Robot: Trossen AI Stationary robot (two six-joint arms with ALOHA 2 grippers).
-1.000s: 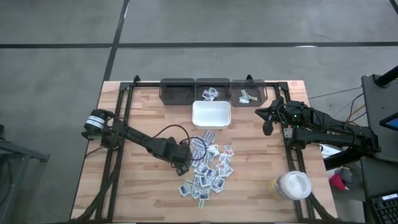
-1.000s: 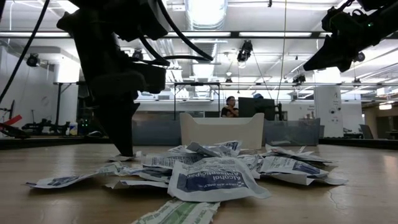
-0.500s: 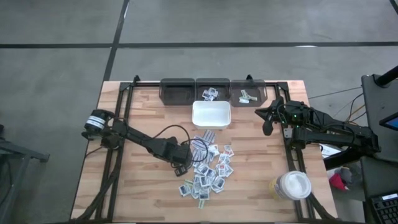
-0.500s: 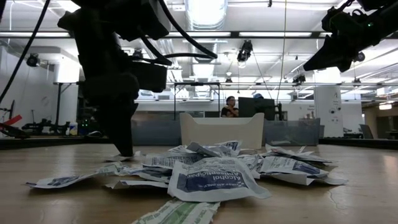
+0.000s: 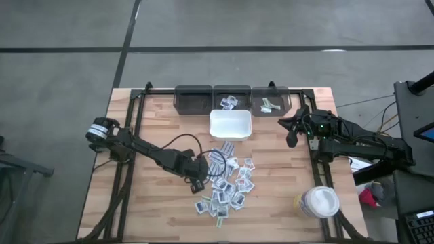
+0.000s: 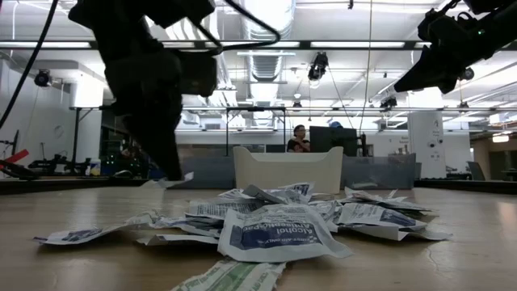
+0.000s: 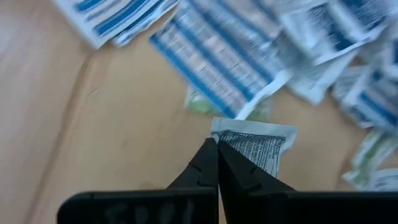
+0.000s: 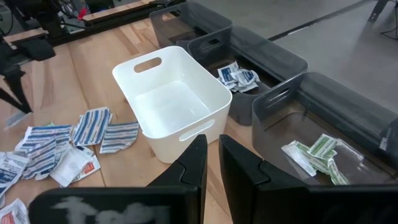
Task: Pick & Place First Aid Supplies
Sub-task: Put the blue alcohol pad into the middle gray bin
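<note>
The first aid supplies (image 5: 227, 184) lie in a loose pile of small flat packets at the table's middle, also seen in the low view (image 6: 275, 222). My left gripper (image 5: 199, 181) stands over the pile's left edge, shut on one small white packet (image 7: 258, 144) with dark print. My right gripper (image 5: 291, 133) hangs shut in the air right of the white tray (image 5: 230, 124), touching nothing. In the right wrist view that gripper (image 8: 212, 144) looks toward the tray (image 8: 174, 99). My left gripper (image 7: 217, 144) pinches the small packet by one corner (image 7: 225, 132) between its two fingertips, coming from above and pointing down. The packet (image 6: 173, 180) is lifted clear of the table and sticks out sideways from the fingertips, roughly level.
Three dark bins line the far edge: the left one (image 5: 193, 99), the middle one (image 5: 232, 100) with blue-printed packets, the right one (image 5: 270, 102) with greenish ones. A round white-lidded jar (image 5: 319, 202) stands near the right front corner. A person shows far behind the table (image 6: 300, 139).
My left gripper has risen from the table at the pile's left edge, staying shut, and has lifted one small packet clear of the wood. The rest of the pile has stayed in place.
</note>
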